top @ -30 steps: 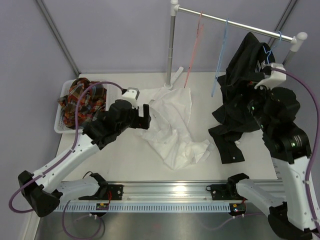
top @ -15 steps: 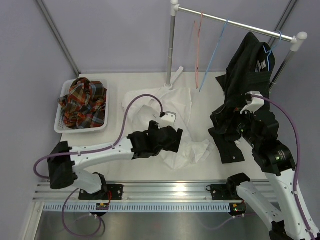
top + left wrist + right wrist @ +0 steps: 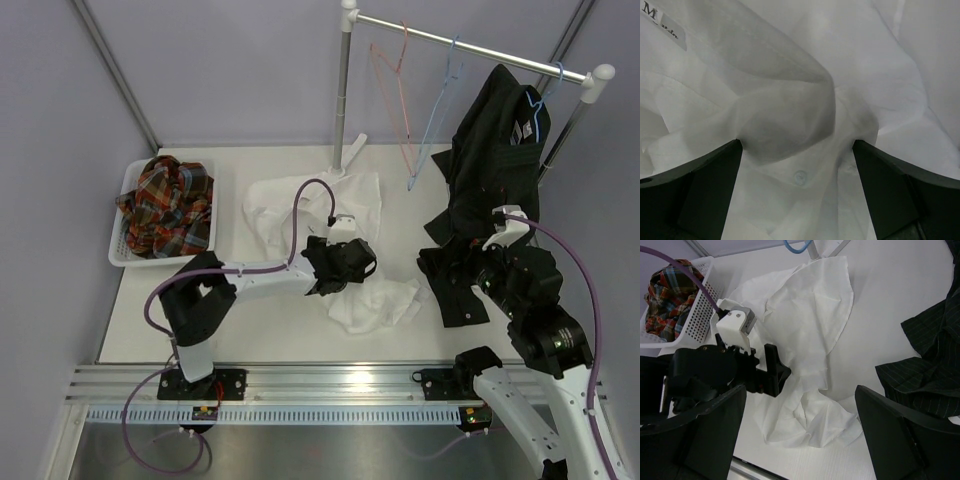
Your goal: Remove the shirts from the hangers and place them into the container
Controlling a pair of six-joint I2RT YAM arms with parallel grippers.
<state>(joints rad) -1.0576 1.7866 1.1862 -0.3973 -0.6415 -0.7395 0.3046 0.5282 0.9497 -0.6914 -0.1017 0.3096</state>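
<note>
We look into a booth with pale lavender walls (image 3: 220, 70), crossed by slanted grey metal struts (image 3: 115, 75). A white table (image 3: 280, 325) lies evenly lit. At the back a chrome rail (image 3: 480, 46) with white ends rests on an upright post (image 3: 343, 90). An aluminium track (image 3: 330, 378) edges the near side.

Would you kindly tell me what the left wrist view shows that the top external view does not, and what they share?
Only the left wrist view shows a button and a label marked M. Only the top external view shows the plaid shirt in the container and the black shirt hanging from the rail. Both show the white shirt under the left gripper, jaws open.
</note>
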